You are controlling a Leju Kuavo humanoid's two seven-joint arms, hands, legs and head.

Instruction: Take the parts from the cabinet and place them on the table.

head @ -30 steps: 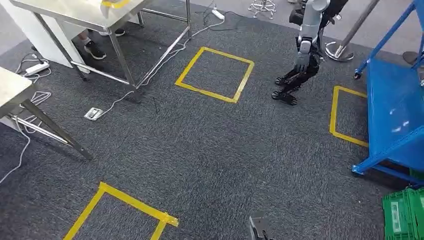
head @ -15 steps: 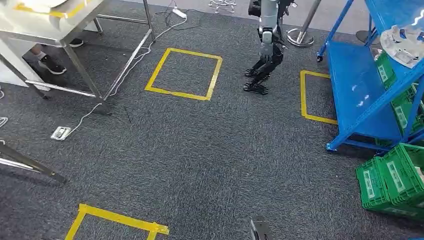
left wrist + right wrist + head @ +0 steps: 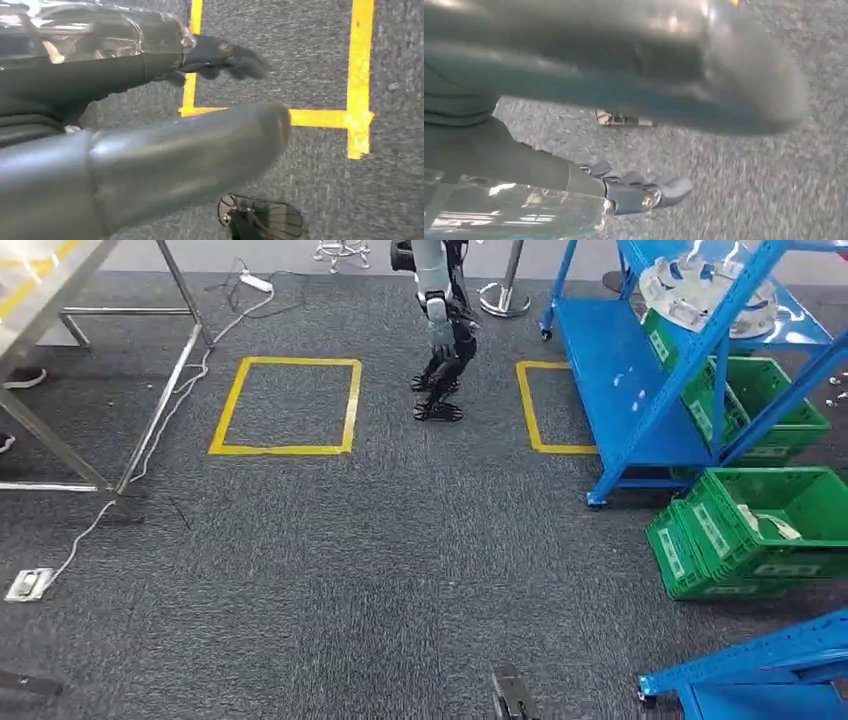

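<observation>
- Left hand (image 3: 150,150) hangs over the carpet with its thick thumb well apart from its dark fingers (image 3: 220,52) and nothing between them.
- Right hand (image 3: 574,100) is the same: spread, empty, its fingers (image 3: 639,192) above bare floor.
- The parts (image 3: 705,290), pale ring-shaped pieces under clear wrap, lie on an upper shelf of the blue cabinet (image 3: 620,350), far to the right in the head view.
- The desk (image 3: 30,300) stands well apart from them at the far left; what lies on its top cannot be seen.
- Empty hands with parts on the shelf would fit a walk to fetch them. They would equally fit a return after a load was set on the desk.
- In either case, I judge that anything more to be fetched calls for a square stance in front of the cabinet. The yellow square (image 3: 555,405) beside its lower shelf looks like the mark for that.
- The green crates (image 3: 770,530) crowd the cabinet's near corner, so the feet should keep clear of them.
- Another robot (image 3: 440,330) stands just beside that square and needs room.
- The wrapped pieces look slippery and wide, so a grip from both sides would probably be safer than a pinch.
</observation>
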